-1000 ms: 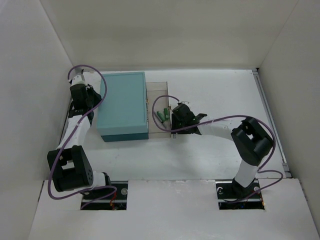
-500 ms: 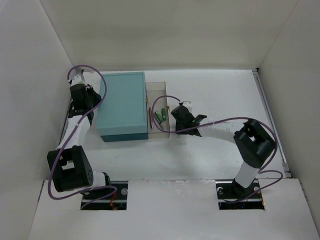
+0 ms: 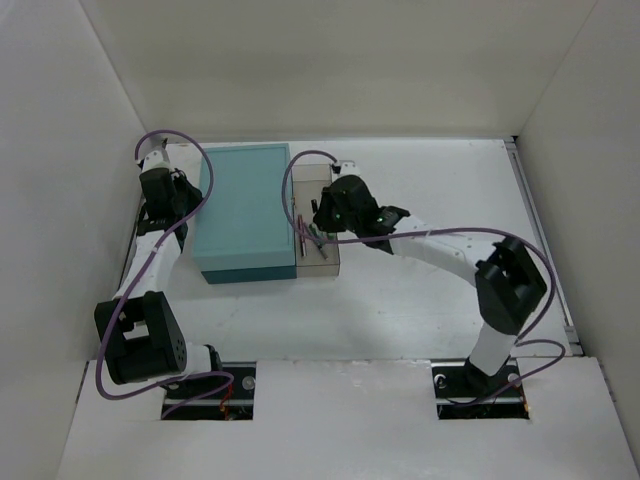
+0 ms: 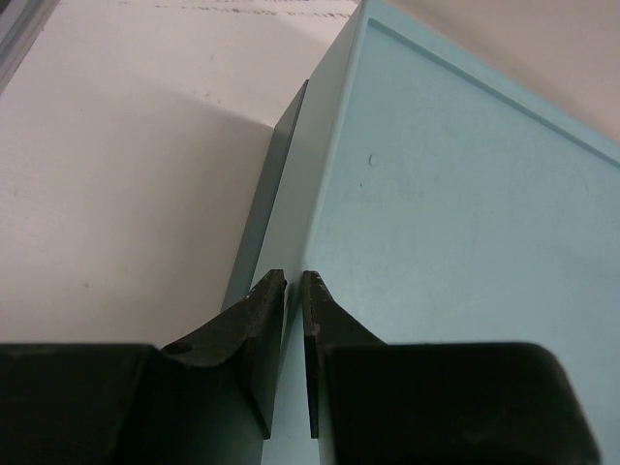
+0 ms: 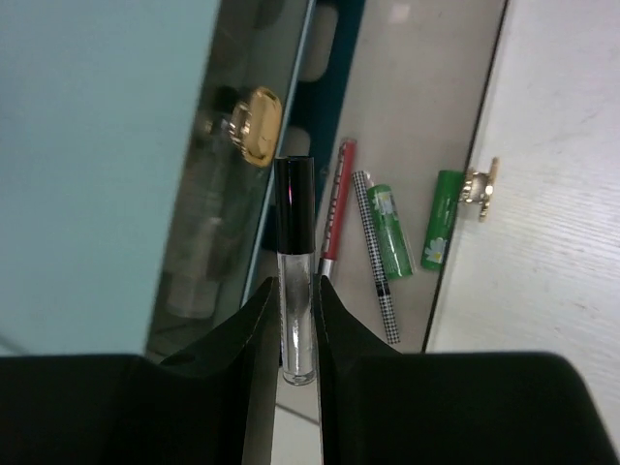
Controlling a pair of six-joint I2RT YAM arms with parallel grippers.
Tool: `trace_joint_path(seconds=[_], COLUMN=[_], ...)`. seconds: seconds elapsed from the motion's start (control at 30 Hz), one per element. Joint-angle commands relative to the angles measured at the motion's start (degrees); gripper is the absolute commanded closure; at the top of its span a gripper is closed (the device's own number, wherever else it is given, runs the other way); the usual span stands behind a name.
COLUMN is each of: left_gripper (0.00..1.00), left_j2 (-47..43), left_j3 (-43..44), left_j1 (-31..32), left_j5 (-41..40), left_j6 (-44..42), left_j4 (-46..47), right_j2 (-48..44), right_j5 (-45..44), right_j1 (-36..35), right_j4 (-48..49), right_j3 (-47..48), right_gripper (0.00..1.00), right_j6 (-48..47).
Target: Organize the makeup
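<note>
- left arm [image 3: 150,262]: elbow folded near base, forearm runs up along left side of teal box [image 3: 245,205]
- left gripper [image 4: 294,281]: at box's left top edge, jaws closed to thin slit
- right arm [image 3: 450,250]: stretched toward box's right side
- right gripper [image 5: 295,291]: just right of box, pinching clear tube with black cap [image 5: 294,242], cap pointing out past fingertips

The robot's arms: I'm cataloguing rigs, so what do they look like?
The left arm and right arm match: white links, bulky black joints, a looping purple cable along each, and two tapered black fingers at the tip.
</note>
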State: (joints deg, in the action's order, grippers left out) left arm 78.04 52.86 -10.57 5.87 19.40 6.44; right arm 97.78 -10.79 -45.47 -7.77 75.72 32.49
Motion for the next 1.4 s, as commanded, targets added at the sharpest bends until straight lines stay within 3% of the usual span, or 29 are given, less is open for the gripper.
trace_joint_path(seconds=[0.0, 0.1, 0.23, 0.4, 0.47, 0.57, 0.67, 0.83, 1.07, 1.37], left_gripper=[0.90, 0.90, 0.90, 0.90, 0.90, 0.90, 0.90, 0.90, 0.90, 0.91], left_j2=[1.2, 1.4, 1.5, 1.1, 1.1, 1.1, 1.3, 1.9, 3.1, 3.9], left_j3=[-2.1, -2.1, -2.0, -1.8, -1.8, -2.0, -1.9, -1.5, -2.0, -3.8], left_j1=[-1.2, -1.2, -0.9, -0.9, -0.8, -0.8, -0.7, -0.2, 0.8, 3.1], left_j5=[-5.3, -5.1, -5.1, -5.1, -5.1, -5.1, -5.1, -5.1, -5.1, -5.4], left_j6=[-2.2, -2.2, -2.3, -2.4, -2.4, -2.5, -2.5, -2.6, -2.3, -1.9], left_j4=[-8.9, -9.0, -9.0, -9.0, -9.0, -9.0, -9.2, -9.9, -9.8, -10.4], right_j2=[5.1, 5.5, 3.0, -1.6, -3.4, -4.2, -1.9, 3.4, 13.3, 20.9], right_j5=[3.8, 3.9, 3.9, 3.8, 3.4, 2.9, 3.2, 4.2, 12.7, 22.0], right_j1=[-0.4, -0.4, -0.4, 1.1, 2.4, 5.3, 8.5, 9.0, 8.3, 3.2], right_j4=[0.8, 1.0, 1.1, 1.4, 1.4, 0.9, 0.1, 0.6, 7.1, 13.3], right_j3=[1.6, 1.6, 0.4, -2.7, -4.6, -7.6, -8.9, -7.6, 0.4, 8.2], right_gripper=[0.89, 0.81, 0.60, 0.49, 0.51, 0.67, 0.75, 0.77, 0.77, 0.77], right_j6=[-0.8, -1.4, -1.6, -1.6, -1.5, -0.3, 1.4, 2.1, 2.5, 3.3])
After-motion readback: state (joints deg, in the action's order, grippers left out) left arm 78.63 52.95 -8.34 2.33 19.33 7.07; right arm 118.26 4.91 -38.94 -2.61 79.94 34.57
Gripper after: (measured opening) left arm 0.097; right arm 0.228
